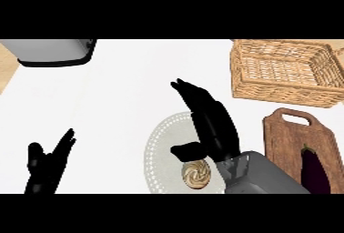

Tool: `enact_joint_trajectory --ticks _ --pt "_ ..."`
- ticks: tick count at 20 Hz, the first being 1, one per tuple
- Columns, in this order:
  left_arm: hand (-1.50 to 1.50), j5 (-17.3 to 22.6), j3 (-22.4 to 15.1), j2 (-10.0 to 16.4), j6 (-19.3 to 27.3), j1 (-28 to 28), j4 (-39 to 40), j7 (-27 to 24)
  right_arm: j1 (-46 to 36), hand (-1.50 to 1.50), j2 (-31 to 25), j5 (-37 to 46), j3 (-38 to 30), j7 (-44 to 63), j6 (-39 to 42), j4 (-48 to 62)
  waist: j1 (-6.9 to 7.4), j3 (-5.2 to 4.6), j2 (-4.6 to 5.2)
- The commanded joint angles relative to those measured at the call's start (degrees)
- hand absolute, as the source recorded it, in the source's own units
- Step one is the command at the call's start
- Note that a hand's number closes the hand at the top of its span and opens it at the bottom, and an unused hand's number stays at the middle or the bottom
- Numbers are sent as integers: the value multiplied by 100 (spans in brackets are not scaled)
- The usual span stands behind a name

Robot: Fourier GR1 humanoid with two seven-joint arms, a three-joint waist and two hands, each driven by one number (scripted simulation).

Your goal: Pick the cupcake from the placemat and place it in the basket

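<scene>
A cupcake with swirled brown-and-cream frosting sits on a round pale placemat near the lower middle of the head view. My right hand hovers over the placemat, fingers straight and pointing away from me, thumb out to the left just above the cupcake. It holds nothing. The woven wicker basket stands at the upper right with nothing visible inside. My left hand rests open at the lower left, fingers up.
A wooden cutting board with a dark purple eggplant lies right of the placemat, below the basket. A grey appliance sits at the top left corner. The counter is white.
</scene>
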Motion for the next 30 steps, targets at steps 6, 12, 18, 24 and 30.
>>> enact_joint_trajectory --ticks 6,12,18,24,30 --pt "0 -55 -86 -117 27 222 285 84 -1094 -150 -708 -776 -179 2647 3066 -1653 -103 -53 45" --pt "0 -29 -156 -247 69 226 43 218 -1120 -150 -1091 -2247 -539 3675 4234 -2058 -45 -32 104" --pt "0 18 -65 -243 -46 216 214 159 -1277 -150 -1537 -3144 -550 4359 4323 -2607 -23 -42 101" --pt "0 -37 -16 -270 -170 133 394 -37 -1297 -150 -2008 -3860 -833 4612 3992 -2914 91 -31 154" --pt "0 44 62 -215 -374 63 316 58 -880 -150 -1870 -3293 -330 4523 3394 -3131 188 -16 179"
